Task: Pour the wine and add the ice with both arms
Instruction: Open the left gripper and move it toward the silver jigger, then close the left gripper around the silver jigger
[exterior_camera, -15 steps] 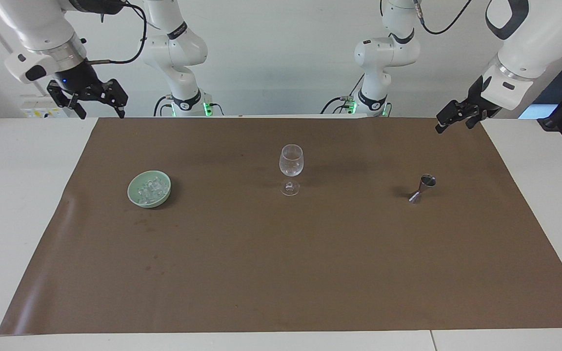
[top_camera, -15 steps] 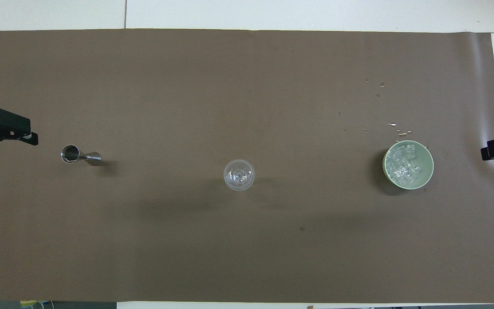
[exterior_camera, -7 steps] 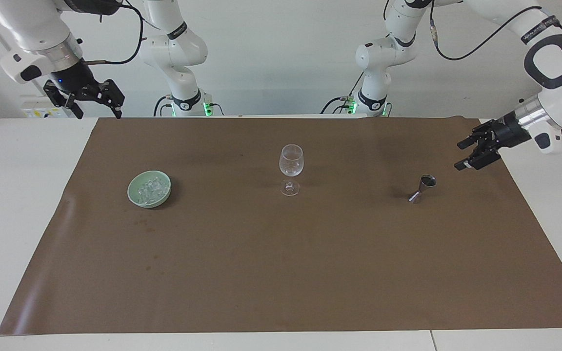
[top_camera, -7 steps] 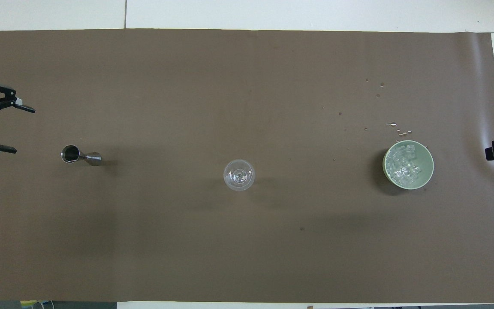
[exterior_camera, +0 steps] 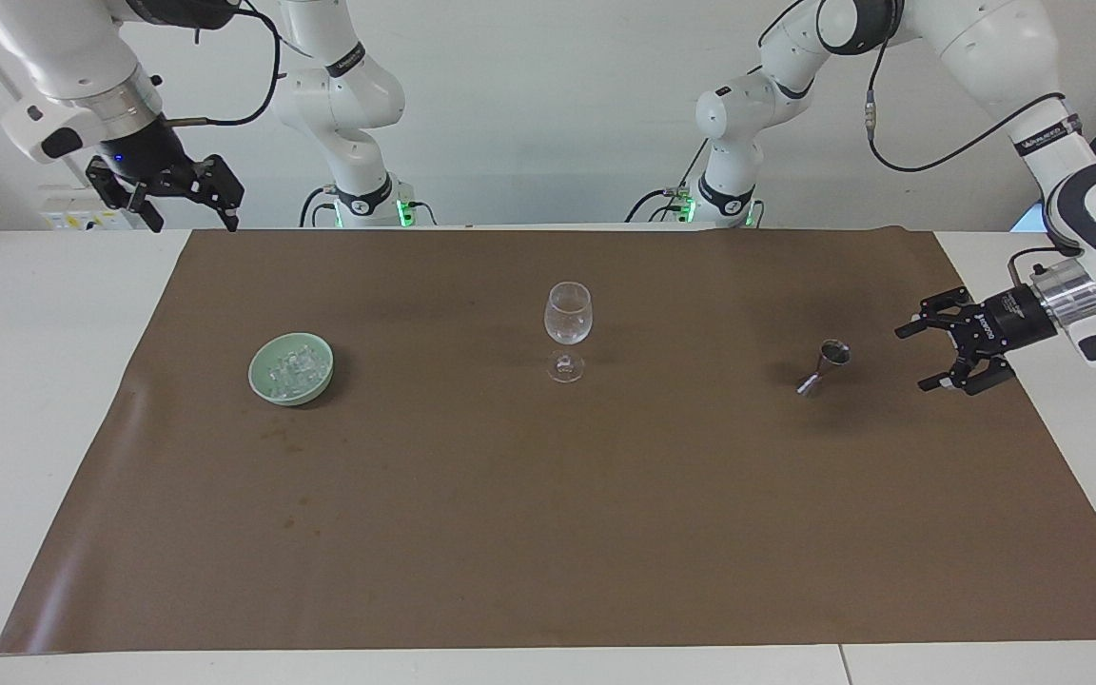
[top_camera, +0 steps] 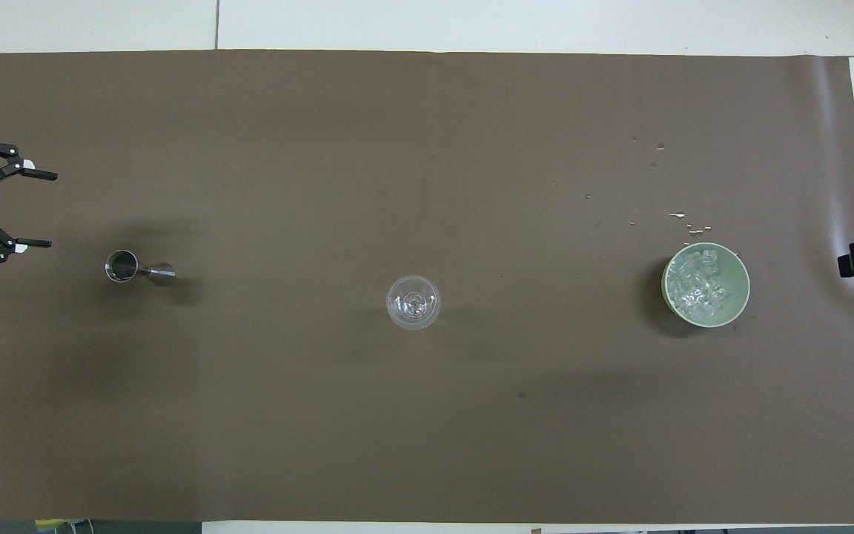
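Over the last second the left gripper (exterior_camera: 933, 357) has swung down from high above the robots' edge of the desk to a low, level pose at the left arm's end of the brown mat (exterior_camera: 548, 533), its jaws spread wide and aimed sideways at the steel jigger (exterior_camera: 824, 367), which stands upright just beside it but clear of the fingers. In the overhead view the left gripper (top_camera: 45, 209) sits at the mat's end edge with the jigger (top_camera: 138, 269) a little nearer the robots than the gap between the fingers, so the approach probably needs a small correction before closing. That reads as the opening of the pouring step: the jigger looks like the first thing to be picked up and tipped into the wine glass (exterior_camera: 567, 328), which stands at the middle of the mat. The right gripper (exterior_camera: 186, 205) waits, raised over the middle of the right arm's end of the mat, jaws spread and holding nothing. The ice (exterior_camera: 293, 366) lies untouched in the pale green bowl (exterior_camera: 263, 385) toward the right arm's end; a few droplets (top_camera: 683, 222) dot the mat just beside it.
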`<act>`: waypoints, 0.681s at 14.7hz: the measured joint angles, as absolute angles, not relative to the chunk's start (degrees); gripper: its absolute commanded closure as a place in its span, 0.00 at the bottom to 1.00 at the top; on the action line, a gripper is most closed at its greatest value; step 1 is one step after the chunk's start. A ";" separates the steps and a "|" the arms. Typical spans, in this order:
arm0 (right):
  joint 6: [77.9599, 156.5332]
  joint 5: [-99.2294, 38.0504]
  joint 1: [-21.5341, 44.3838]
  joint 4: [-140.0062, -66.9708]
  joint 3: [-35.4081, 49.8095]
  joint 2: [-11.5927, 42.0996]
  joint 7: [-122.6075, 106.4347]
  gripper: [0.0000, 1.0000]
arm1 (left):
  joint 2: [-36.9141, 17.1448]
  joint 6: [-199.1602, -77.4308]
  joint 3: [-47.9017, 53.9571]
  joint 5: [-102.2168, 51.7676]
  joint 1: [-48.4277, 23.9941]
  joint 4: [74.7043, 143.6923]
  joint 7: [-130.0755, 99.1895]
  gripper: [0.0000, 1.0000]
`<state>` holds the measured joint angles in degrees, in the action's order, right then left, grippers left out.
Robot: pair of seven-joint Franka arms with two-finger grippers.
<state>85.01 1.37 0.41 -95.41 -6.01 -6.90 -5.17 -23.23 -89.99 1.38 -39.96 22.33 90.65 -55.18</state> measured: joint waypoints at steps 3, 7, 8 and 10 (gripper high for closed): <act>85.01 1.37 0.41 -95.41 -6.01 -6.90 -5.17 0.00 | -26.11 -92.84 1.39 -42.11 24.61 94.99 -55.26 0.00; 85.01 1.37 0.41 -95.41 -6.01 -6.90 -5.17 0.00 | -26.04 -98.01 1.43 -48.98 26.18 104.98 -52.09 0.00; 85.01 1.37 0.41 -95.41 -6.01 -6.90 -5.17 0.00 | -25.40 -99.37 1.42 -51.51 26.88 108.57 -49.40 0.00; 85.01 1.37 0.41 -95.41 -6.01 -6.90 -5.17 0.00 | -23.48 -100.50 1.41 -56.08 28.39 115.65 -43.70 0.00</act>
